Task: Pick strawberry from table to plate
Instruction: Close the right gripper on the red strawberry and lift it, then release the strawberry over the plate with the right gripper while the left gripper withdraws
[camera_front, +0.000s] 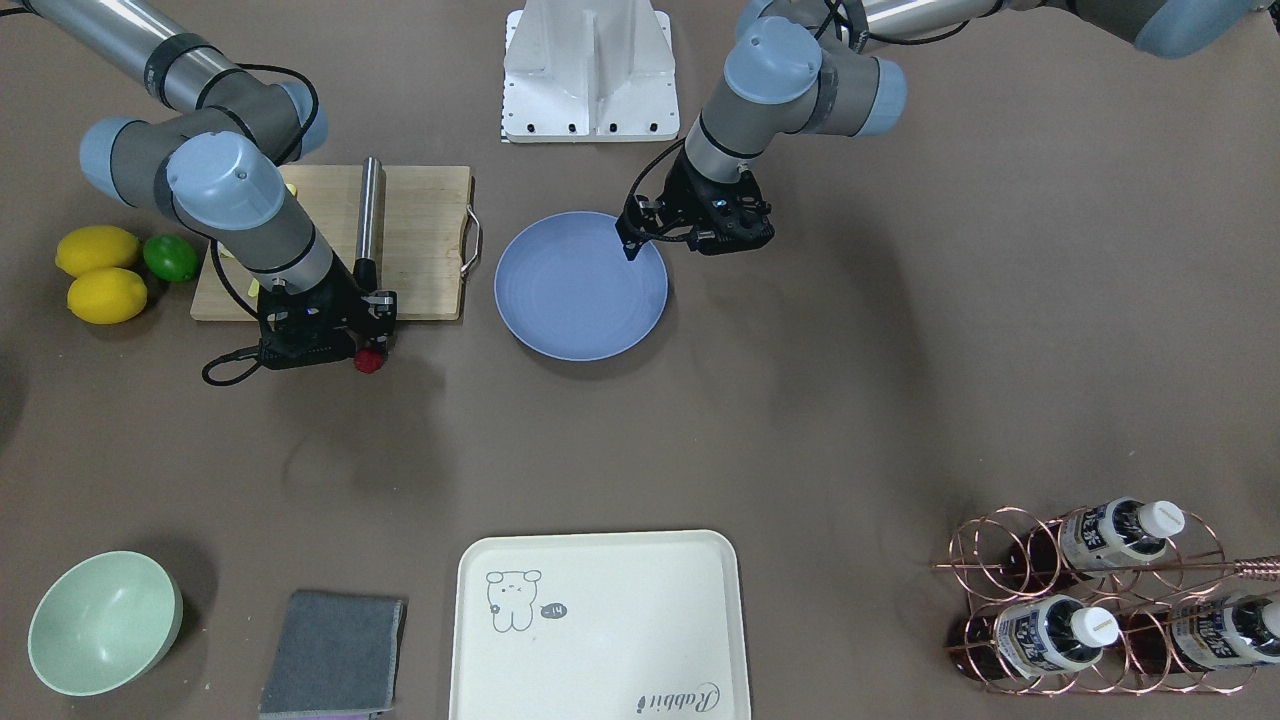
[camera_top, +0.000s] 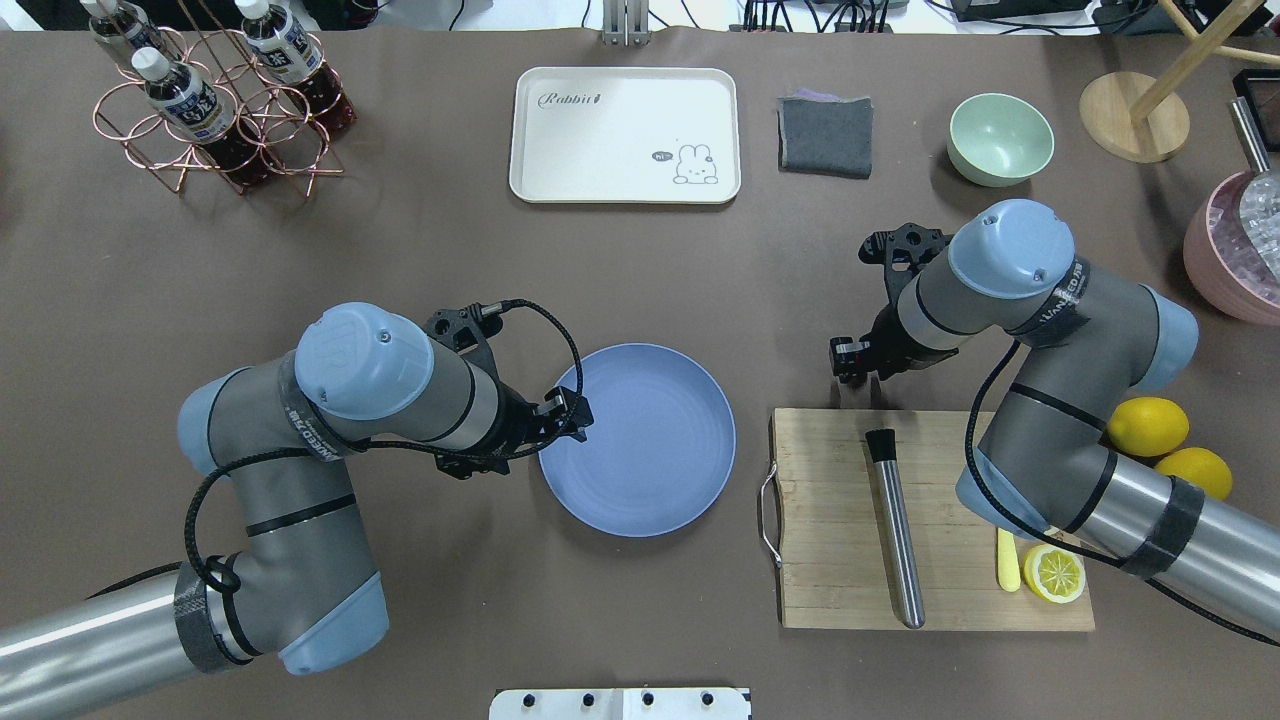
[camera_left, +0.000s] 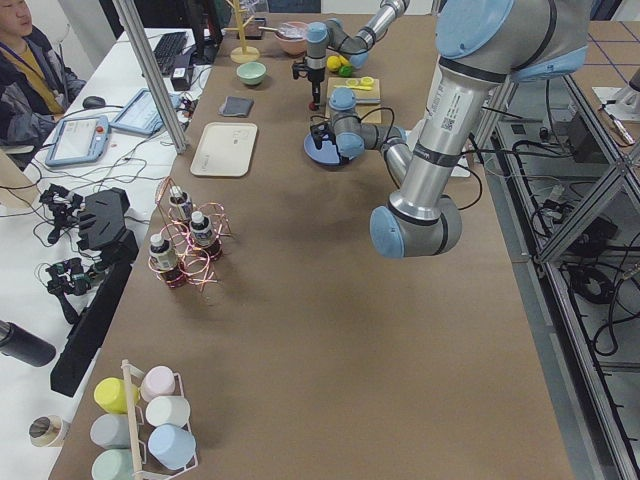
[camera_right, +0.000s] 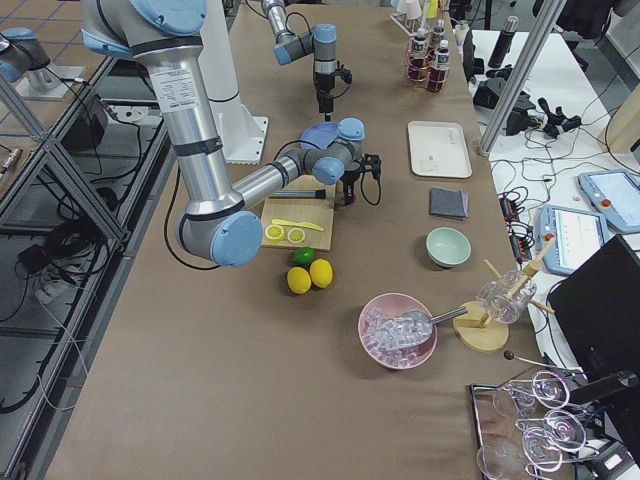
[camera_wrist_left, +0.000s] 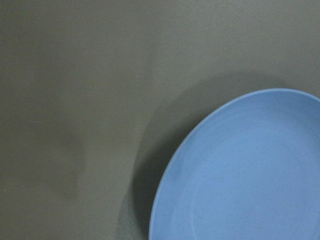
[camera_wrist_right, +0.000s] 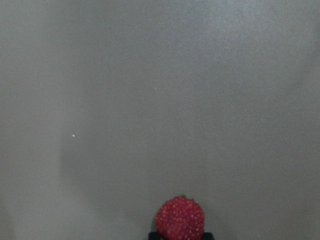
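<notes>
Closing around the strawberry (camera_wrist_right: 180, 218) at its fingertips, the right gripper (camera_front: 370, 348) hangs over bare tabletop (camera_wrist_right: 150, 100) just off the board (camera_front: 420, 240). Its jaws are about half open and still closing around the berry, which sits right at the tip in the wrist view. The berry still looks to be resting on the tabletop, though the height is hard to judge. The pick therefore seems still under way, and the grasp is the step in hand. Beyond the board's handle (camera_front: 471, 240) lies the plate (camera_front: 580, 285), with nothing on it and well apart from the berry. Farther on, the left gripper (camera_front: 634, 243) hovers over the plate's opposite rim. It is wide open, and it holds nothing that shows. The next move calls for closing fully on the berry and lifting it, then a level sideways sweep past the handle to the plate's near half, keeping away from the left gripper. A short descent and a gentle release should follow, so the round berry does not roll off.
</notes>
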